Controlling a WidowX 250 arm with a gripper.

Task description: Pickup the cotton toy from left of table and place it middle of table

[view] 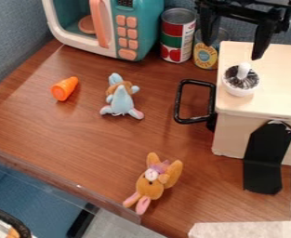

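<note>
My gripper (236, 39) hangs at the top right, its two black fingers wide apart with nothing between them, near the cans and the back left corner of the wooden box. A light blue soft toy (120, 102) with a brown patch lies on the brown table (98, 144), left of the box and well away from the gripper. Closer to the table's front edge lies a second soft toy (150, 183), orange-brown with pink ears.
An orange toy carrot (64, 89) lies on the left. At the back stand a teal toy microwave (138, 28), a red-green can (177, 37) and a yellow can (206, 55). The wooden box (265, 102) bears a black handle (178, 102) and a small white bowl (241, 84).
</note>
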